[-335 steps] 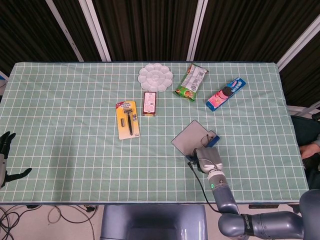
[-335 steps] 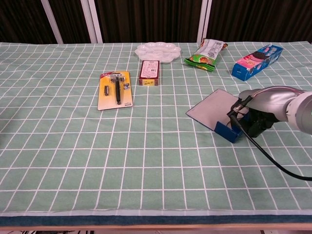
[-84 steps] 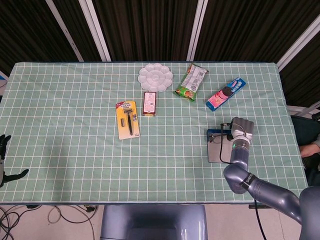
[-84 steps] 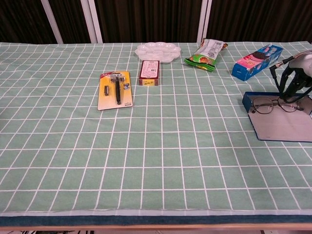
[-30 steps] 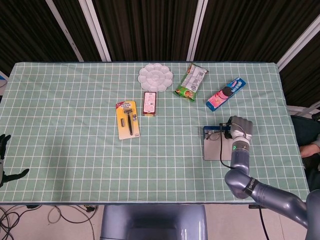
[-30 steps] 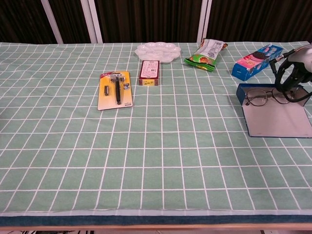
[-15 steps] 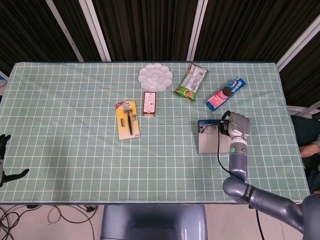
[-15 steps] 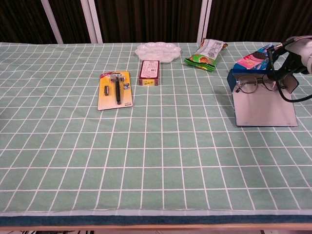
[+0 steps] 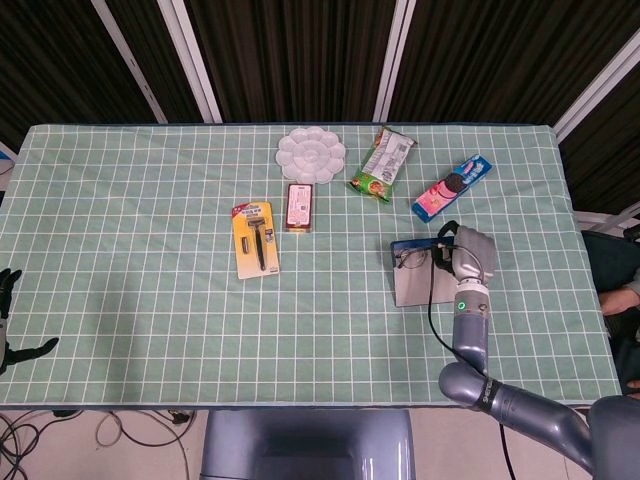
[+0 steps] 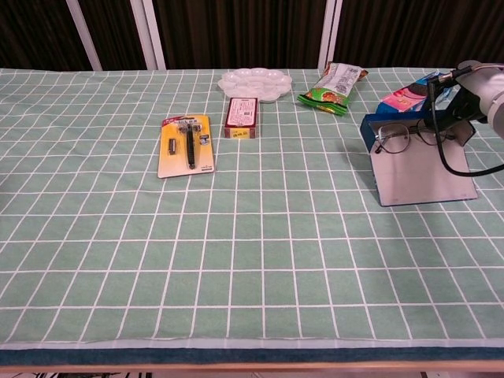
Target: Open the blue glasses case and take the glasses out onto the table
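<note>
Left robot hand [image 9: 12, 315]: dark, at the far left edge of the head view, off the tabletop [image 9: 130, 250], which carries a green cloth with a white grid; its fingers are apart and it holds nothing.

Yellow blister card with a black razor [image 9: 254, 238] [image 10: 187, 145]: flat on the cloth, left of centre.

Dark red rectangular box with a white label [image 9: 299, 206] [image 10: 242, 116]: just right of the razor card and slightly further back.

White flower-shaped paint palette [image 9: 311, 155] [image 10: 255, 83]: near the far edge, directly behind the red box.

Green snack bag [image 9: 381, 163] [image 10: 334, 87]: right of the palette, lying at a slant.

Blue glasses case with a grey lining [image 9: 419, 276] [image 10: 419, 171]: open, held up by the right hand over the right part of the tabletop, its grey flap sloping toward the near edge with the blue tray at its far end.

Thin dark-framed glasses [image 9: 413, 258] [image 10: 404, 138]: at the tray end of the open case, lenses to the left; whether they rest in the tray or are lifted clear cannot be told.

Blue and pink biscuit packet [image 9: 451, 187] [image 10: 403, 98]: behind the case, apart from it in the head view.

Right robot hand [image 9: 470, 253] [image 10: 470, 101]: grey, at the right end of the case, fingers curled at the glasses, holding the case up.
</note>
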